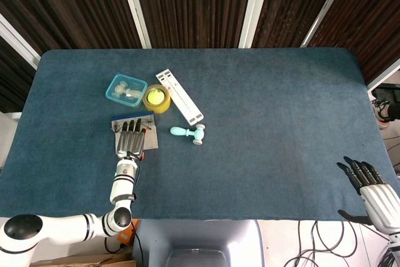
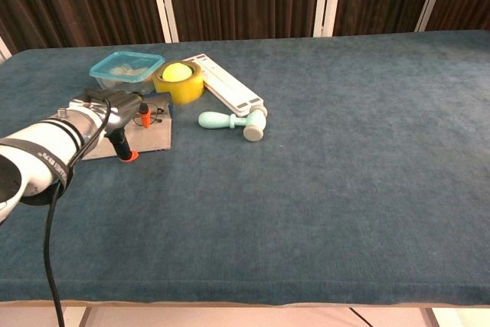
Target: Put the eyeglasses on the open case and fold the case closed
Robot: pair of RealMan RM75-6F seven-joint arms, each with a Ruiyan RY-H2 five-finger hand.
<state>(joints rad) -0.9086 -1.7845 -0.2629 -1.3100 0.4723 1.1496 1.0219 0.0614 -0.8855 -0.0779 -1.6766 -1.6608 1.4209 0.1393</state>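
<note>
Nearest you, your left hand (image 1: 131,144) lies palm-down over the near part of the open case (image 2: 149,140), a flat grey sheet on the surface (image 1: 269,123); its fingers are stretched out side by side toward the far edge of the case, gripping nothing that can be seen, and whether the palm actually presses on the case cannot be told from either view. Your right hand (image 1: 374,193) is well away from the case, off the surface's near right corner, fingers apart and empty. Just past your left fingertips, at the far end of the case, the eyeglasses (image 2: 158,108) look to be resting on it, thin dark frames beside the yellow tape roll (image 1: 156,98). So the placing seems done and the folding is the step in hand: you will likely need to get fingers under one edge of the case and turn it over the eyeglasses without dragging them off.
</note>
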